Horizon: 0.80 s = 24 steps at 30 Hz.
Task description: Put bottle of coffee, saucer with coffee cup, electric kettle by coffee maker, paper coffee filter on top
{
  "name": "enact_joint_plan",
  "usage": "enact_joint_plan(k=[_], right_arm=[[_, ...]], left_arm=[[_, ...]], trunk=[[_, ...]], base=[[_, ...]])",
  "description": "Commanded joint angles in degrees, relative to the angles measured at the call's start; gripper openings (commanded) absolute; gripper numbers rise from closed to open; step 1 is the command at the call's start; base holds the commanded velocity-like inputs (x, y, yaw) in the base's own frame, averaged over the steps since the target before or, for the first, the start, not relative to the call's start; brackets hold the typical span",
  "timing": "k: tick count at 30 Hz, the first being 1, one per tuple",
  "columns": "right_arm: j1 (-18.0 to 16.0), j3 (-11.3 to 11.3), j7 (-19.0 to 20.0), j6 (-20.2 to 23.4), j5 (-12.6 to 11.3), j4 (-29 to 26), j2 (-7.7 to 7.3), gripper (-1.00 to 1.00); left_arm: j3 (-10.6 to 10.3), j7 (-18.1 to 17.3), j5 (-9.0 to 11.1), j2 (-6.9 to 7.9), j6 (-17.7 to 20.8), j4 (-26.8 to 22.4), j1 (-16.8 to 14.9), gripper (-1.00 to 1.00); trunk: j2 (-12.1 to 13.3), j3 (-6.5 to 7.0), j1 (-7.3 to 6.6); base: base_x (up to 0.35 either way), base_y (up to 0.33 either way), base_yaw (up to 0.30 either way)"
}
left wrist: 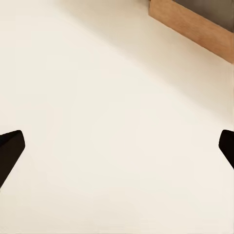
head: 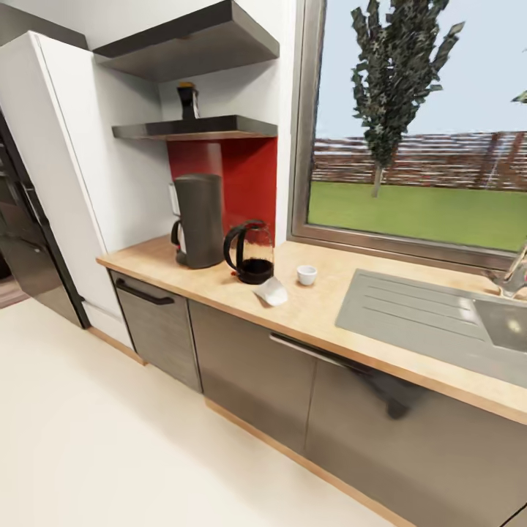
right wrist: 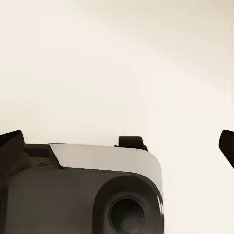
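Observation:
The grey coffee maker [head: 199, 219] stands on the wooden countertop [head: 322, 315] by the red backsplash. Right beside it is the black, glass-bodied electric kettle [head: 250, 256]. A white cone-shaped piece that looks like the paper coffee filter [head: 272, 291] lies in front of the kettle near the counter edge. The small white coffee cup [head: 307, 274] sits upright just right of the kettle. The dark bottle of coffee [head: 188, 100] stands on the lower wall shelf [head: 197, 129]. My left gripper [left wrist: 117, 146] is open over the pale floor. My right gripper [right wrist: 117, 146] is open above the robot's grey base [right wrist: 83, 190].
A steel sink with drainboard [head: 432, 315] and faucet [head: 512, 274] takes up the counter's right end under the window. Grey cabinet fronts [head: 256, 366] run below the counter. A dark fridge [head: 29, 241] and white tall panel stand at the left. The pale floor [head: 110, 439] lies before the cabinets.

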Motion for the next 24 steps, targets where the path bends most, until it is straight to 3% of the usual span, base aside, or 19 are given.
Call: enact_joint_plan(k=[1, 14, 22, 24], right_arm=[[0.0, 0.0, 0.1, -0.1, 0.0, 0.0, 0.02, 1.00], [0.0, -0.1, 0.1, -0.1, 0.0, 0.0, 0.13, 1.00], [0.0, -0.2, -0.3, -0.1, 0.3, -0.9, 0.21, 1.00], [0.0, -0.2, -0.1, -0.1, 0.3, -4.0, 0.24, 1.00]], left_arm=[[-0.1, 0.0, 0.2, 0.01, -0.1, 0.0, 0.0, 1.00], [0.0, 0.1, 0.2, 0.07, -0.1, 0.0, 0.0, 1.00], [-0.1, 0.3, -0.2, 1.65, 0.0, 8.4, 0.0, 1.00], [-0.2, 0.3, -0.3, 1.82, 0.0, 11.1, 0.0, 1.00]], trunk=[[0.0, -0.04, 0.03], [0.0, -0.04, 0.03], [0.0, -0.04, 0.03], [0.0, -0.04, 0.03]], base=[[0.233, 0.252, -0.050], [0.232, 0.252, -0.006], [0.211, 0.182, 0.000], [0.048, 0.024, 0.000]])
